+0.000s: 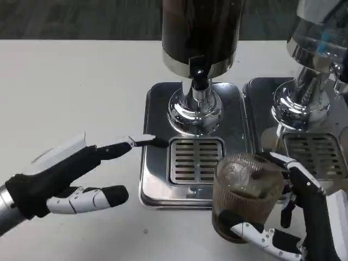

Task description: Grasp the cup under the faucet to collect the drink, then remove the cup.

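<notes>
Now right hand (304, 217) holds filled cup (246, 193)

No readable text, labels, brand marks or numbers anywhere. Dark drink dispenser with chrome base (200, 49): no lettering visible. Ribbed translucent plastic cup (246, 193): unmarked. Polished steel drip tray (157, 157): blank too.

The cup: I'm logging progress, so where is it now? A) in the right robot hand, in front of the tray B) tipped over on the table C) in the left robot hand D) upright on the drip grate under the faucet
A: the right robot hand grips the cup in front of the drip tray, off the grate.
</notes>
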